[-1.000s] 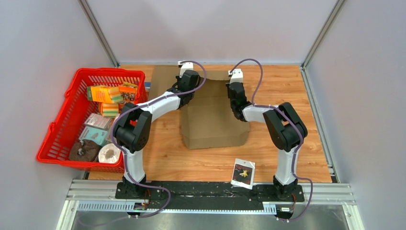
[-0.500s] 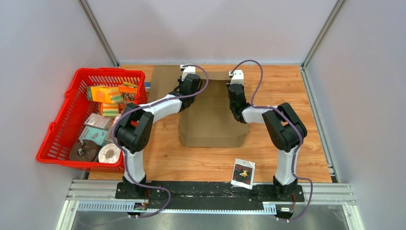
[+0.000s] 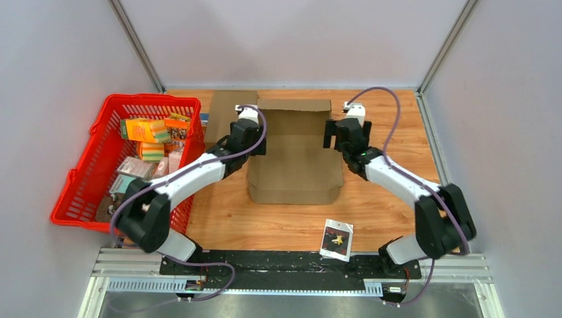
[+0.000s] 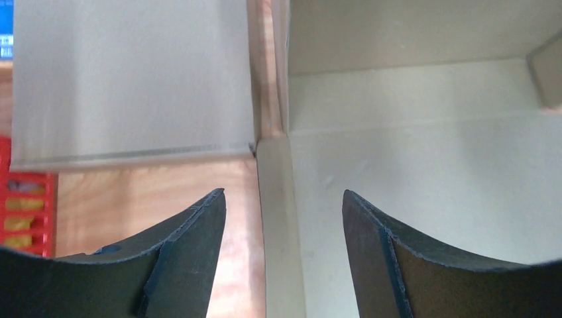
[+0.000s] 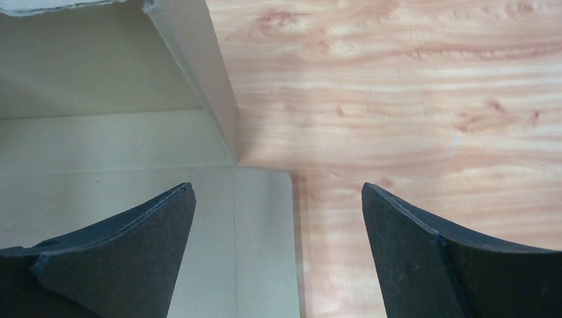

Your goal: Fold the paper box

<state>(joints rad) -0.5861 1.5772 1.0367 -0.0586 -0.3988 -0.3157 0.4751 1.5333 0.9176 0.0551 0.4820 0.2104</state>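
Two open, empty ends: left gripper (image 4: 283, 193) and right gripper (image 5: 277, 185) astride opposite edges of paper box (image 3: 295, 165); mid-fold. Next, probably pinch and raise both sides.

- The top camera sits high and looks down on the whole table (image 3: 265, 225).
- Both wrist cameras look down from very close.
- All three see the box (image 3: 295, 159).

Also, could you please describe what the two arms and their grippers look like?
The left arm and right arm have white links and black joint housings, each trailed by a purple cable. The left gripper and right gripper carry dark, matte, wedge-shaped fingers.
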